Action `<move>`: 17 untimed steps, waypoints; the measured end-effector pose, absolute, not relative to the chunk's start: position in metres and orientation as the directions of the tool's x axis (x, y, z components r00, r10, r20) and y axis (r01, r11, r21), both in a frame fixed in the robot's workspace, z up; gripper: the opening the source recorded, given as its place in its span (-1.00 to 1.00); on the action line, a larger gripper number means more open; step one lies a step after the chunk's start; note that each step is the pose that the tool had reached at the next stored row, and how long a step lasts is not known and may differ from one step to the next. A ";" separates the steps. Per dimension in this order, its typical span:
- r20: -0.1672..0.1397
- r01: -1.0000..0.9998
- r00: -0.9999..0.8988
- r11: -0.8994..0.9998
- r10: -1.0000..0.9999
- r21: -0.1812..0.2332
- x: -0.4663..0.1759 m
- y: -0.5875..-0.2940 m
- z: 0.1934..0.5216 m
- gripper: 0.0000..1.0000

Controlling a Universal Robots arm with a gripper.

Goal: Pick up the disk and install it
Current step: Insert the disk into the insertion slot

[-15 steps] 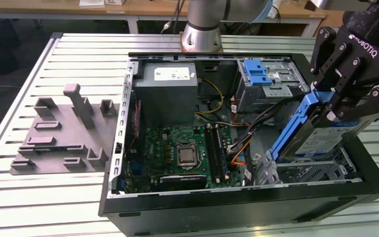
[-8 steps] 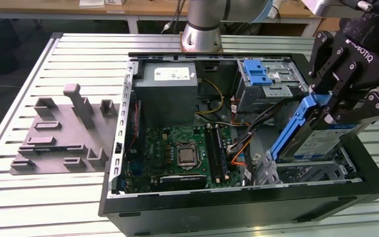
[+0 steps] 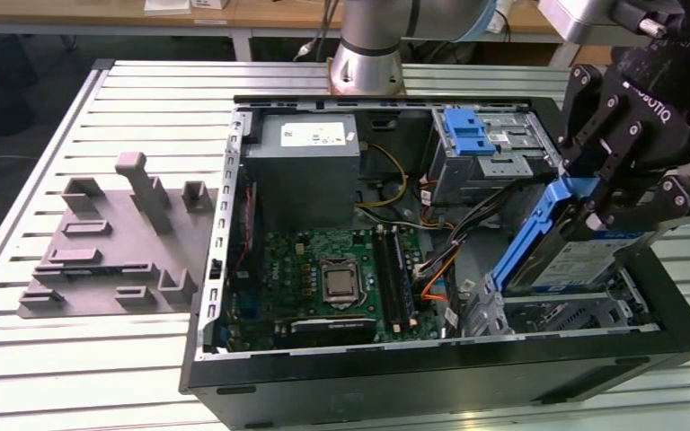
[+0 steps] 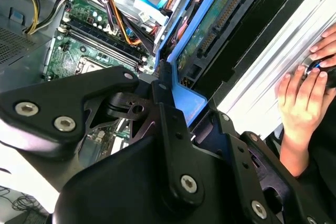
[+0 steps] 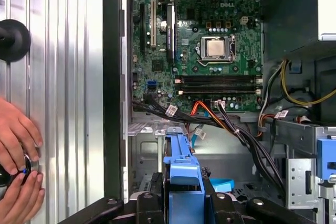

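Exterior view, L to R.
- Counter (image 3: 33, 180): grey fixture block (image 3: 105, 242), thin dark stick in one slot.
- Open PC case (image 3: 441, 364): motherboard (image 3: 321, 278) at centre. Cable bundle (image 3: 447, 256) sits just beside the disk's low end.
- Disk (image 3: 579, 260): low end in drive bay (image 3: 561, 314), upper part sticking out, at the exterior view's right. Long axis steeply tilted, low end twd cables, label side showing.
- Gripper (image 3: 588, 205): pinching disk's blue bracket at top end.
- Risks (est.): low end snags cables; tilt vs bay rails causes a jam; one-end hold lets disk pivot or slip.
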State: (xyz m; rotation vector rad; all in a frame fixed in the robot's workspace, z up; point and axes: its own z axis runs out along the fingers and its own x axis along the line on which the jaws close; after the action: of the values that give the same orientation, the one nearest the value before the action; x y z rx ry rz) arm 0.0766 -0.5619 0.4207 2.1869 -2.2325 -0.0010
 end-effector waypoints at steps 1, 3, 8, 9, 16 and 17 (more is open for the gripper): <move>0.011 -1.000 -0.021 0.021 -1.000 0.012 0.077 -0.562 0.420 -0.27; 0.011 -1.000 -0.021 0.021 -1.000 0.012 0.077 -0.562 0.418 -0.27; 0.011 -1.000 -0.021 0.021 -1.000 0.012 0.077 -0.562 0.413 -0.27; 0.011 -1.000 -0.021 0.021 -1.000 0.012 0.077 -0.562 0.412 -0.27; 0.011 -1.000 -0.021 0.021 -1.000 0.012 0.077 -0.562 0.404 -0.27; 0.011 -1.000 -0.021 0.021 -1.000 0.012 0.077 -0.562 0.403 -0.27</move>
State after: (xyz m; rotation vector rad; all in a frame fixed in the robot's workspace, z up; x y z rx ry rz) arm 0.0766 -0.5619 0.4034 2.1869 -2.2326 -0.0011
